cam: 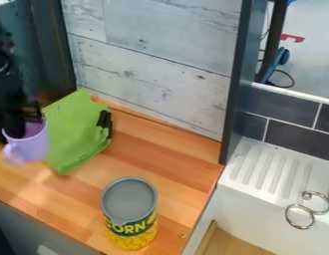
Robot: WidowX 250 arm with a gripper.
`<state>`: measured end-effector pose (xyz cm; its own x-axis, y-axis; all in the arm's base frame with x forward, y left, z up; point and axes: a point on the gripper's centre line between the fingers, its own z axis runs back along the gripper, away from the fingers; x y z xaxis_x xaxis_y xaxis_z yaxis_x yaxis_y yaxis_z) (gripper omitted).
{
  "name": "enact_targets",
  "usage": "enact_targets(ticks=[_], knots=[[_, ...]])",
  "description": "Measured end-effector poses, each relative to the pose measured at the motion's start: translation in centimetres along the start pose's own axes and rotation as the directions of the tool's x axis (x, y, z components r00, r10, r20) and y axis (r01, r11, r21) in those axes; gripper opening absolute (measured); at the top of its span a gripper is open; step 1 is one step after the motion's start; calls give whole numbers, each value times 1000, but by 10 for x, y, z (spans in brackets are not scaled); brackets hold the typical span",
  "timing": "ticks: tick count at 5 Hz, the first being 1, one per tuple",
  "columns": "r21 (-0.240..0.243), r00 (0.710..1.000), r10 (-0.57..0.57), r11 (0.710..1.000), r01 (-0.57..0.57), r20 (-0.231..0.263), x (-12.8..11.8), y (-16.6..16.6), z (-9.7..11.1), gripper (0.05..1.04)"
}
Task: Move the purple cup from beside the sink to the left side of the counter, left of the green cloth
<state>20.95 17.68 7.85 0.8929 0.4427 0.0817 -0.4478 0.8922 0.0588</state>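
Note:
At the left edge of the camera view, the black gripper (22,124) hangs down from the upper left with its lower end in the mouth of a light purple cup (31,145). It is shut on the cup near the rim. The cup's handle points to the lower left. Just right of the cup, a green cloth (69,132) lies crumpled on the wooden counter (160,149), partly hidden behind the cup. Two small black pieces (104,122) show at the cloth's right side. A corn can (130,211) with a grey top stands upright near the front.
A pale wood-plank wall (150,60) runs behind the counter, with a dark upright post (235,84) at its right end. Right of the counter are a white ribbed drainboard (270,167) and metal rings (300,216). Dark tiles (297,137) line the wall there.

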Motion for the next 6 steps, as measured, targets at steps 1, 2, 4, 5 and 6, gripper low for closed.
enact_targets(ticks=[1, 2, 4, 5, 6], knots=[[24, 1000, 11, 1000, -10, -24, 5, 11, -19, 99], [45, 998, 25, 999, -22, -56, 1, 22, -30, 99], [62, 983, 35, 998, -24, -181, -4, 44, -49, 99], [63, 986, 25, 998, -15, -162, -1, 45, -50, 99], [17, 990, 37, 999, -35, -138, 0, 45, -51, 136]])
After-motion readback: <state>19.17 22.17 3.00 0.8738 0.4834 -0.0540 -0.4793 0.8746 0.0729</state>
